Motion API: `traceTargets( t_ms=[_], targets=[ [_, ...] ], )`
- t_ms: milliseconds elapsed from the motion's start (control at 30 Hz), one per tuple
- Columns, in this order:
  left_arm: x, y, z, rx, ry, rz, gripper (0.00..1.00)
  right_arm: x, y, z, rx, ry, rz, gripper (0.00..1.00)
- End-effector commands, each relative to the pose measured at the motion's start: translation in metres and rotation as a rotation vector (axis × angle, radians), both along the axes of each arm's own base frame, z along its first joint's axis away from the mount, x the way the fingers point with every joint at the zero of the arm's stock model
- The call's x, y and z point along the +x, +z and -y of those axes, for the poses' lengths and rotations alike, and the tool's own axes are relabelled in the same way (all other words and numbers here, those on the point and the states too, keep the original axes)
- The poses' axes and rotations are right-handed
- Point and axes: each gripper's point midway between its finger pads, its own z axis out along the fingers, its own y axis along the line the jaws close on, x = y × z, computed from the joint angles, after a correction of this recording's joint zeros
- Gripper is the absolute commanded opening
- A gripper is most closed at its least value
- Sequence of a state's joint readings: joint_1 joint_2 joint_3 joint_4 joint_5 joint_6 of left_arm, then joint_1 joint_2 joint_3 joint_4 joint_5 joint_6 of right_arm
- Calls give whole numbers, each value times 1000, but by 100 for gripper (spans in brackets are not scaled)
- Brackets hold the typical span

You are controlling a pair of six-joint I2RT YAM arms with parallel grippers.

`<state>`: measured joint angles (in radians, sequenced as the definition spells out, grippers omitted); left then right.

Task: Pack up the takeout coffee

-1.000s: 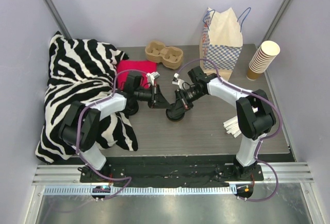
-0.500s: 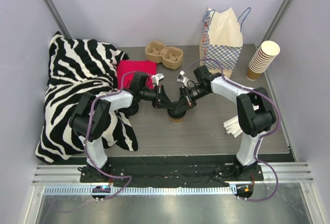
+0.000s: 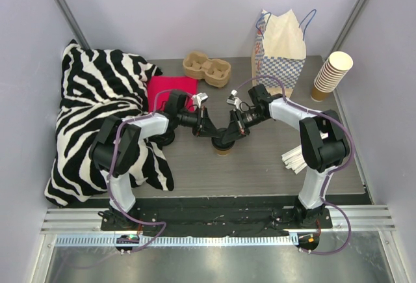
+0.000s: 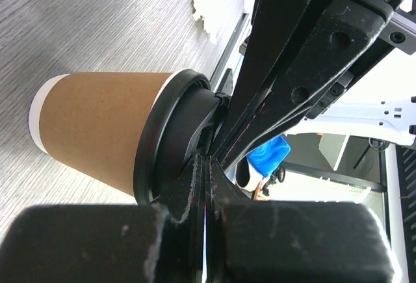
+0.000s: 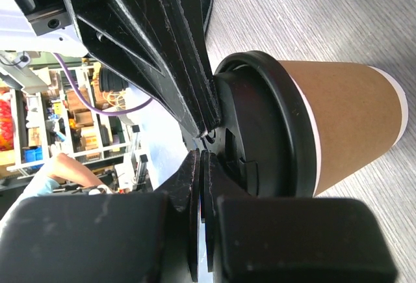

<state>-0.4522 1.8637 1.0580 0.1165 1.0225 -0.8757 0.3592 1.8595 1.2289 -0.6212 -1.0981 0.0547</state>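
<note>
The takeout coffee, a tan paper cup (image 3: 223, 149) with a black lid (image 4: 174, 141), stands on the grey table mid-scene. It also shows in the right wrist view (image 5: 344, 117). My left gripper (image 3: 212, 131) comes in from the left and my right gripper (image 3: 231, 133) from the right. They meet tip to tip right over the lid. In the left wrist view my left gripper (image 4: 207, 166) has its jaws pressed together, holding nothing, its tips at the lid's top. In the right wrist view my right gripper (image 5: 201, 161) is likewise shut and empty against the lid (image 5: 260, 130).
A paper bag (image 3: 281, 52) with a checked band stands at the back right. A stack of lidless cups (image 3: 331, 75) is beside it. A cardboard cup carrier (image 3: 207, 68) sits at the back. There is a red cloth (image 3: 170, 89), a zebra cloth (image 3: 97, 114) on the left and white paper pieces (image 3: 294, 159) on the right.
My left gripper has stayed at the cup's lid and my right gripper has stayed there with it. Over the last half second almost nothing has moved.
</note>
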Motion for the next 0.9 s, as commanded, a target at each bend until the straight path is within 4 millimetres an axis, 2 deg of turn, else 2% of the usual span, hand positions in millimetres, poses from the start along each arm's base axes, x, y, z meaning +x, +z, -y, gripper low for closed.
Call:
traceTargets(
  t_ms=[0,300,633,733,867],
  targets=[
    [3,-56,-15,168,63,-45,0,-6,-58,22,-183,-23,-35,1],
    [4,-73,-18,189,62,-73,0,-6,-82,36,-217,-38,-60,1],
    [2,-84,-21,217,68,-115,0,-8,-93,39,-234,-54,-91,1],
    [3,-80,-21,211,62,-100,0,-6,-80,35,-195,-50,-78,1],
    [3,-77,-21,211,62,-84,0,5,-38,25,-110,-46,-9,1]
  ],
)
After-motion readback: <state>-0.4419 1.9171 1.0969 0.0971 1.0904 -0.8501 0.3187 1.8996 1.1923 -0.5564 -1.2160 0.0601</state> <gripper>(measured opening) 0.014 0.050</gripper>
